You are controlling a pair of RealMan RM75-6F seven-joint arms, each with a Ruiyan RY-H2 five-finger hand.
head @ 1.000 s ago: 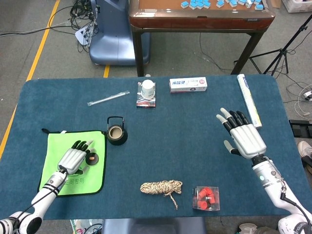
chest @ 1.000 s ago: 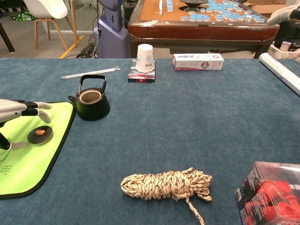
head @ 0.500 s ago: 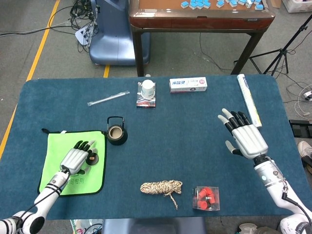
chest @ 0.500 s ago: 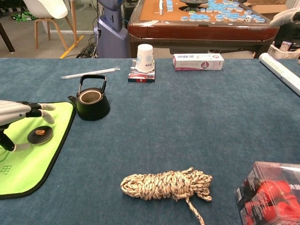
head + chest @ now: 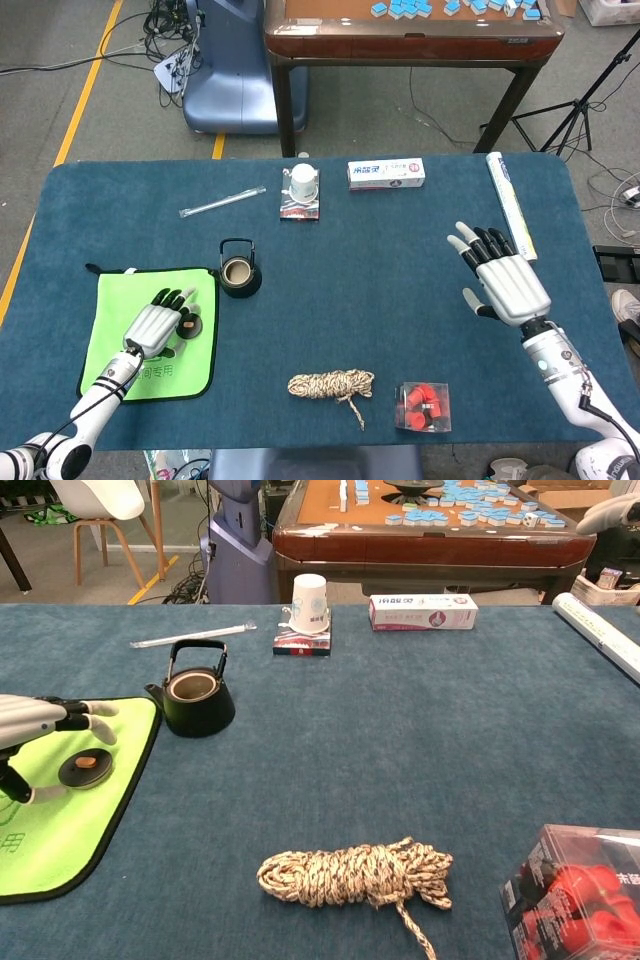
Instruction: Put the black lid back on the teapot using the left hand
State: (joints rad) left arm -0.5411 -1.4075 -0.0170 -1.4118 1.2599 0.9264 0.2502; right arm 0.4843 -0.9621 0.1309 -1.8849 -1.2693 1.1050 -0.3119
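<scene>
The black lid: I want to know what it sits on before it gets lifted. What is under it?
The black lid lies flat on the green cloth, which rests on the blue table. The left hand is low beside the lid. Whatever lies beneath the cloth is covered.

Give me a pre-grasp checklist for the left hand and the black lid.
1. Round black lid with orange knob lies flat on green cloth mat: ok.
2. Left hand beside the lid, fingers apart: ok.
3. Lid gripped: not ok, the chest view shows a gap.
4. Black iron teapot upright, mouth open: ok.
5. Teapot's handle stands over the mouth, may obstruct: cannot tell.
6. Right hand away from the teapot: ok.
</scene>
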